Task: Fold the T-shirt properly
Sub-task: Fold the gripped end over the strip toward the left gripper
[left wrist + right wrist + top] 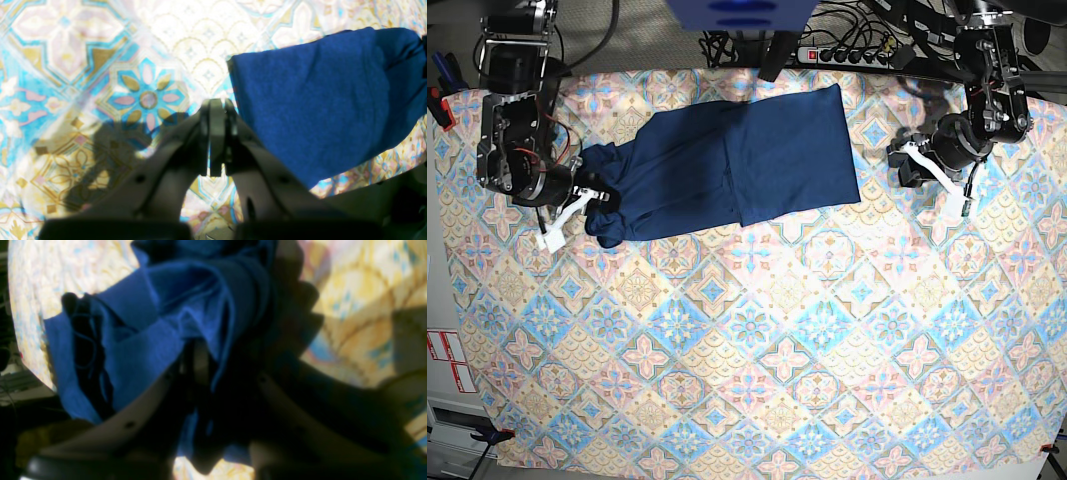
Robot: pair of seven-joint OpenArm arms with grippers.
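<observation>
Right gripper (200,373) fingertips buried under bunched T-shirt (160,340) folds, blurred and shadowed in the right wrist view. T-shirt's far end cut off at the left wrist view's right edge. Tablecloth (360,290) pattern clear, easy to make out.

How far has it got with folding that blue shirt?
Partway. The shirt already lies as a long band on the tablecloth, one layer folded over. The right claw is shut on bunched fabric at one end; the left claw is shut, empty, beside the other end. Folding the band shorter and smoothing the crumpled end remain.
</observation>
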